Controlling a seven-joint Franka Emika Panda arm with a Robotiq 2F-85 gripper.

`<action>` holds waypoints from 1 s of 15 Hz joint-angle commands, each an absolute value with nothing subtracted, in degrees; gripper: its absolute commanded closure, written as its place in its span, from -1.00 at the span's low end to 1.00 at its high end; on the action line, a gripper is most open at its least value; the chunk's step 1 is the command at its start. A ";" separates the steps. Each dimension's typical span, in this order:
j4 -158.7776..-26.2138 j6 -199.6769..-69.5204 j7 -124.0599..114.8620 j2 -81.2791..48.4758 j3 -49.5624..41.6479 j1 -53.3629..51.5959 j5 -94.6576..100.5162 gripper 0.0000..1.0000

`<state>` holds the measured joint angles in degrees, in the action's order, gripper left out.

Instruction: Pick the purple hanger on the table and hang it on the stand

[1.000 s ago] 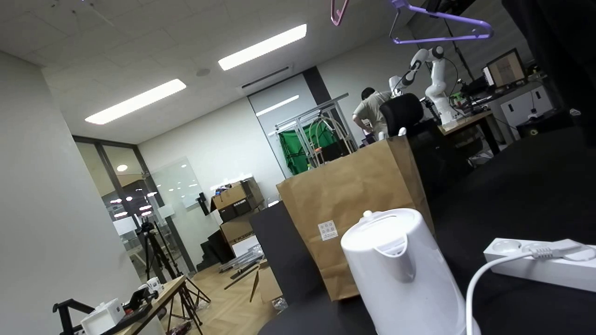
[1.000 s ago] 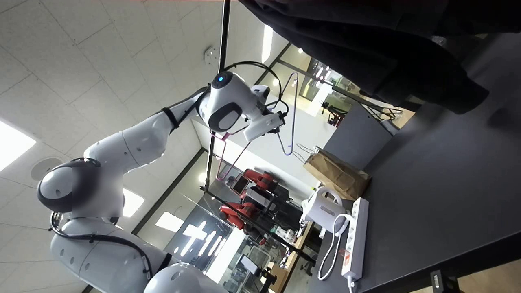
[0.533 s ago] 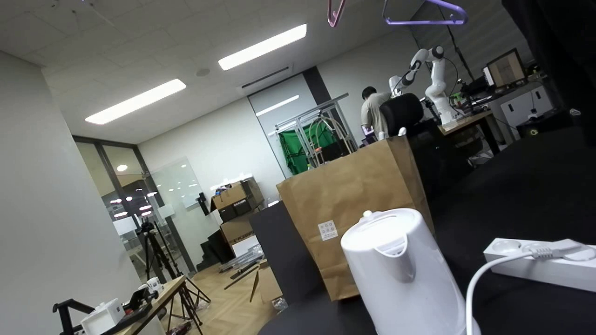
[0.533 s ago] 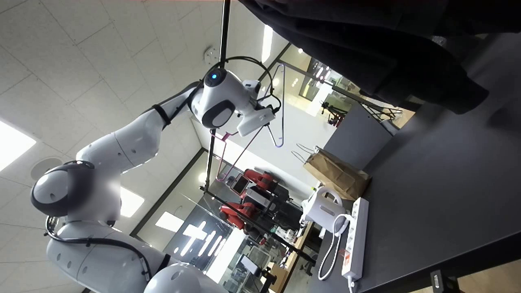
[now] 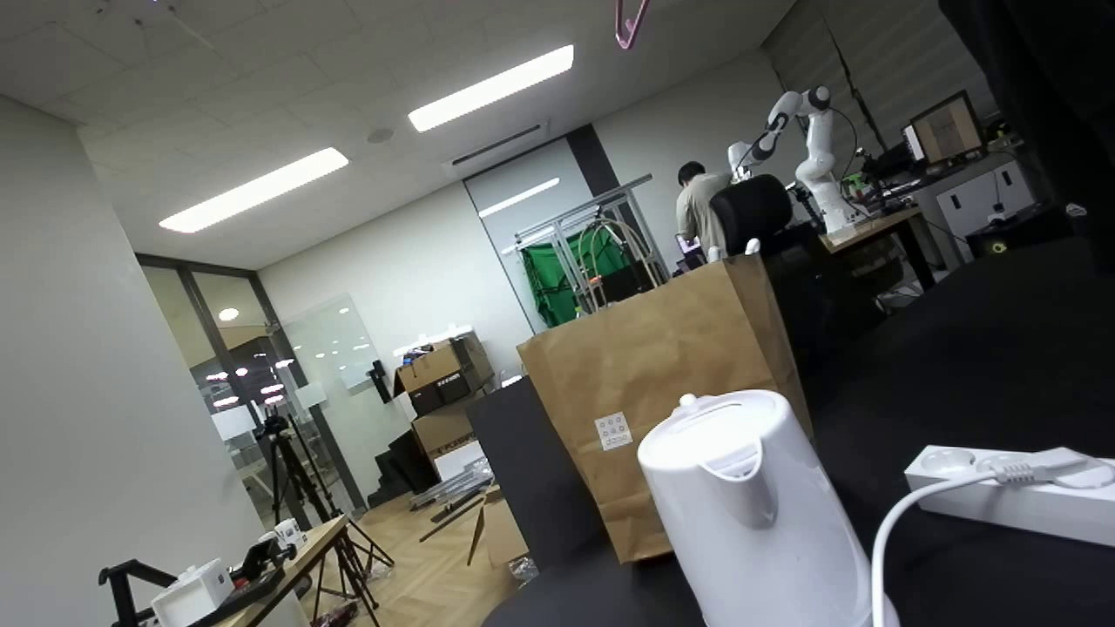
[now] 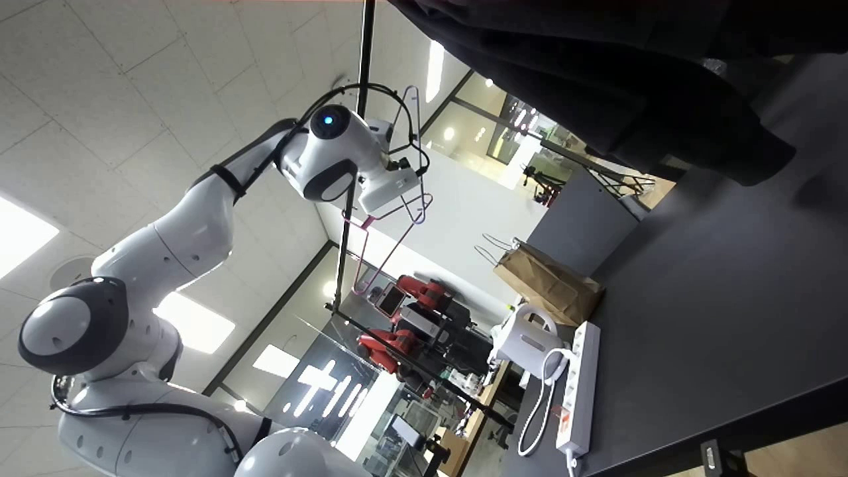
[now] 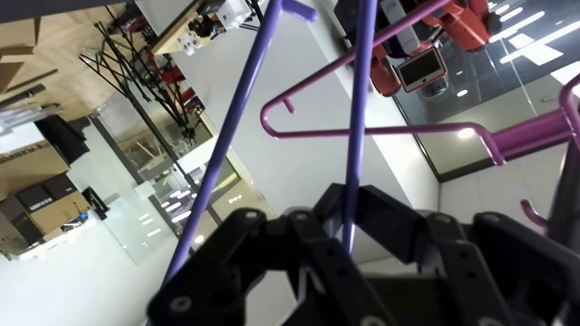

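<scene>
Pinches the purple hanger (image 7: pixel 360 90) by one slim rod between the jaws, seen close up in the wrist view. Holds it up in the air, well above the table (image 6: pixel 689 278), at the end of the white arm (image 6: pixel 179 245) stretched in from the left in an exterior view. Hides part of the hanger there behind the wrist, with a long rod in sight just to the right. Cannot tell about contact between its hook, hidden, and the black stand (image 6: pixel 366 53) behind the arm. Has a pink hanger (image 7: pixel 408 130) hung on that stand by its hook. Crosses in front of the pink hanger with a purple rod in the wrist view; cannot tell about touching.

Shows on the table, in both exterior views, a white kettle (image 5: pixel 758 514), a brown paper bag (image 5: pixel 662 348) and a white power strip (image 5: pixel 1019 509) with a white cable (image 5: pixel 881 549) plugged in. Has the bag standing just on the far side of the kettle and the strip to the right, in an exterior view. Shows far off there a person (image 5: pixel 701 209) near a black chair (image 5: pixel 753 209) and another robot arm (image 5: pixel 819 157), and in an exterior view some dark cloth (image 6: pixel 596 86) at the right.
</scene>
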<state>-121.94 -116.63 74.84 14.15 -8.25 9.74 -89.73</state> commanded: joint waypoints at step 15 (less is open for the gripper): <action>-124.25 -100.08 82.86 15.37 -11.02 12.06 -92.15 0.91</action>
